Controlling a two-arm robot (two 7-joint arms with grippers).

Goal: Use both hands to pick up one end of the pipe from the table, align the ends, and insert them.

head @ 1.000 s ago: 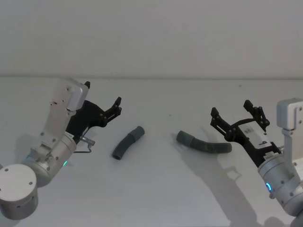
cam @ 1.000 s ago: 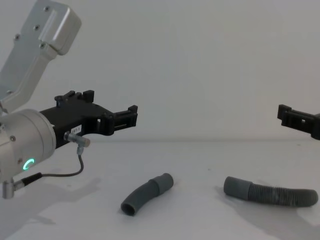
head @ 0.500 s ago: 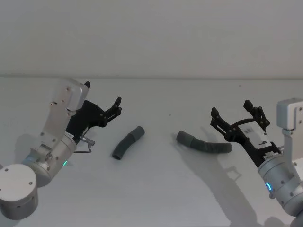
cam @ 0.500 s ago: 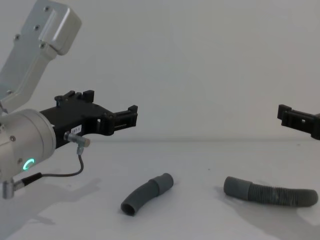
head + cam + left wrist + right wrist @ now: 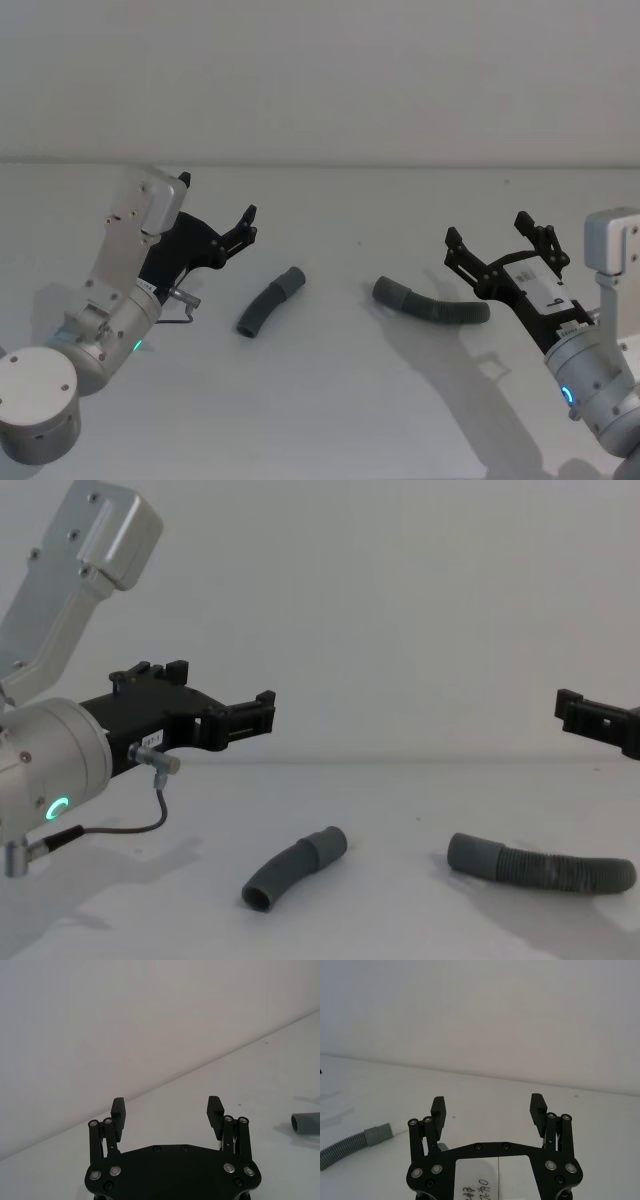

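Note:
Two dark grey ribbed pieces of the pipe lie apart on the white table (image 5: 330,400). The short curved piece (image 5: 268,302) (image 5: 293,866) is left of centre. The longer piece (image 5: 432,304) (image 5: 540,866) lies to its right, its smooth cuff end (image 5: 385,290) facing the short one. My left gripper (image 5: 246,225) (image 5: 262,712) (image 5: 167,1110) hovers open and empty, up and to the left of the short piece. Over the far end of the longer piece my right gripper (image 5: 490,232) (image 5: 488,1108) is also open and empty. The right wrist view catches that piece (image 5: 355,1142); a grey cuff (image 5: 306,1122) shows in the left wrist view.
A thin grey cable (image 5: 140,820) loops under the left wrist. A pale wall (image 5: 320,80) rises behind the table's far edge. Both arms cast shadows on the bare white surface around the hoses.

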